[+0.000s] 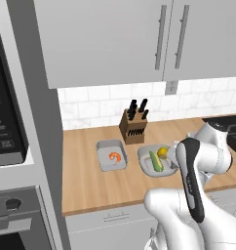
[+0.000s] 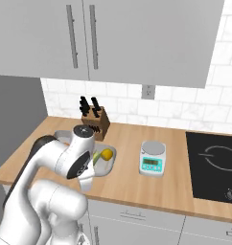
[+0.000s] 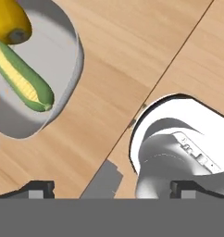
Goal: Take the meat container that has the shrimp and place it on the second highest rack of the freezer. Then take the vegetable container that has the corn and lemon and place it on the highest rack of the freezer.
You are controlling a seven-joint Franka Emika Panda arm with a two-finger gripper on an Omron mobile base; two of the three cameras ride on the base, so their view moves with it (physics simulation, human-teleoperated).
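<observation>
A: Wooden counter (image 1: 90, 180), two grey trays side by side in front of the knife block (image 1: 133, 122).

B: Which tray has what?

A: Meat container (image 1: 111, 155) is the squarish one on the left in the left base view, with one small curled orange-pink shrimp (image 1: 115, 156) in the middle, whitish stripes, much smaller than the tray. Vegetable container (image 1: 151, 160) is just to its right, rounded corners, holding the corn (image 1: 156, 161), a slim green-husked cob with a yellow kernel strip showing, and the lemon (image 1: 162, 152), yellow-orange, next to the cob's far end.

B: Gripper?

A: Gripper (image 3: 112, 189) has fingers spread wide, nothing between them, over bare wood beside the vegetable container. Hand view shows corn and lemon at upper left inside the tray.

B: Anything else on the counter?

A: Kitchen scale (image 2: 152, 158) to the right, between the trays and the black cooktop (image 2: 216, 165).
</observation>
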